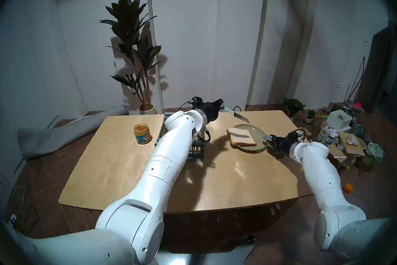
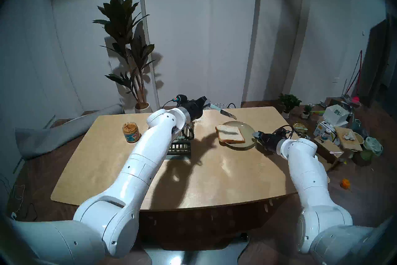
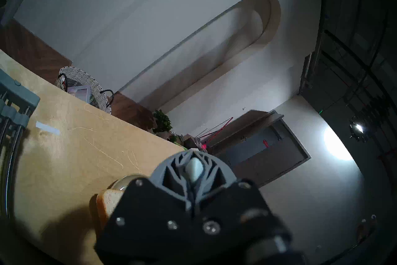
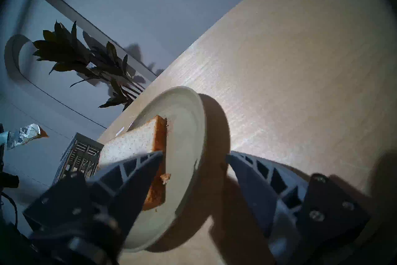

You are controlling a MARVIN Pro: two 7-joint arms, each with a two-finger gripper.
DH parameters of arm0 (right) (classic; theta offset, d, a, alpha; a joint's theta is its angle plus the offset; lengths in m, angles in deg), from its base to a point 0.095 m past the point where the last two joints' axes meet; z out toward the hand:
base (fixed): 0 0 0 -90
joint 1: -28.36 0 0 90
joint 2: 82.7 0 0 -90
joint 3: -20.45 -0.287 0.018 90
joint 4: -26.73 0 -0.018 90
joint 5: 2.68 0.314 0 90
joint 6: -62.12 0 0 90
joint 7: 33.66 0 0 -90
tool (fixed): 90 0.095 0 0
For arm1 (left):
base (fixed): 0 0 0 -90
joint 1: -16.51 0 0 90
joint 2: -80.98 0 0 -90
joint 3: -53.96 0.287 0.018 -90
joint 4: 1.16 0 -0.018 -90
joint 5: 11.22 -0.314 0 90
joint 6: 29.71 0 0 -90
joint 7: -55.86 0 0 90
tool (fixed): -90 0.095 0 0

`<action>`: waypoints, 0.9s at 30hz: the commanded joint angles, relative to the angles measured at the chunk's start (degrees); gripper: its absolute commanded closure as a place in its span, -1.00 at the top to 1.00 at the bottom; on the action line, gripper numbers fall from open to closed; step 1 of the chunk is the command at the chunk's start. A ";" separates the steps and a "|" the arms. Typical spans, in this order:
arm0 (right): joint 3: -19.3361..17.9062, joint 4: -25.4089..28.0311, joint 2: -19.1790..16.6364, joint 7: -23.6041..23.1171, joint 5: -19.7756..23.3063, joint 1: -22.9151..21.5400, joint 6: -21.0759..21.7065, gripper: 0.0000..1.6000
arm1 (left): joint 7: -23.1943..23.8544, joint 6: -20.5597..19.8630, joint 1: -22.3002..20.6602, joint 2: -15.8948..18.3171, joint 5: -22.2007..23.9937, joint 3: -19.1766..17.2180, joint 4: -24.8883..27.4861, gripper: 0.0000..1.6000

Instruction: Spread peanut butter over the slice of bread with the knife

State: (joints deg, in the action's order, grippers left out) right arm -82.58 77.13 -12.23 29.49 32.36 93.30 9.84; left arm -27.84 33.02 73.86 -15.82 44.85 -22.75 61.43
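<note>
My left gripper [image 1: 221, 105] hangs over the far middle of the table, shut on the pale handle of the knife [image 1: 237, 115]. The blade points right, toward the plate, and its tip looks tan-brown in the right wrist view [image 4: 25, 136]. The slice of bread [image 1: 241, 136] lies on the round pale green plate [image 1: 257, 131]. My right gripper [image 1: 267, 138] is open at the plate's right rim [image 4: 199, 129], one finger over the bread's crust [image 4: 159, 142] and the other outside the rim. The peanut butter [image 1: 141, 128] sits in its lidless jar at the left.
A grey slatted rack [image 1: 196, 148] stands mid-table, partly under my left arm. A woven basket [image 3: 86, 88] lies beyond the table's far edge. Boxes and pots [image 1: 343, 135] crowd the floor on the right. A tall plant [image 1: 133, 53] stands by the back wall.
</note>
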 commanded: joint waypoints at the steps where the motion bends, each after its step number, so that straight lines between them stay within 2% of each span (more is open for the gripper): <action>1: 0.07 0.41 0.77 0.34 0.19 -0.59 -0.08 0.29 | 0.90 0.37 -1.84 -0.48 -0.08 0.40 -0.16 -1.00; 2: 0.09 0.53 0.85 0.44 0.20 -0.55 -0.05 0.14 | 0.92 0.42 -1.84 -0.44 -0.09 0.44 -0.32 -1.00; 17: 0.20 1.15 1.44 1.39 0.38 -0.20 -0.08 -0.25 | 0.59 1.05 -2.17 -0.65 -0.01 0.92 -2.99 -1.00; 21: 0.19 1.45 1.49 1.54 0.40 -0.03 -0.02 -0.63 | -0.50 1.48 -2.57 -1.11 -0.05 0.89 -4.01 -1.00; 22: 0.18 1.50 1.49 1.55 0.41 0.00 0.00 -0.97 | -1.00 1.59 -2.65 -1.28 -0.07 0.85 -4.19 -1.00; 27: 0.17 1.74 1.46 1.59 0.44 0.26 0.05 -1.00 | -4.26 2.54 -3.60 -2.70 -0.42 0.85 -5.72 -1.00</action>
State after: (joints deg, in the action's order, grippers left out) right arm -82.25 77.45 -10.66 31.27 32.63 93.46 9.75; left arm -29.53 34.31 73.23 -16.40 44.89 -21.70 56.18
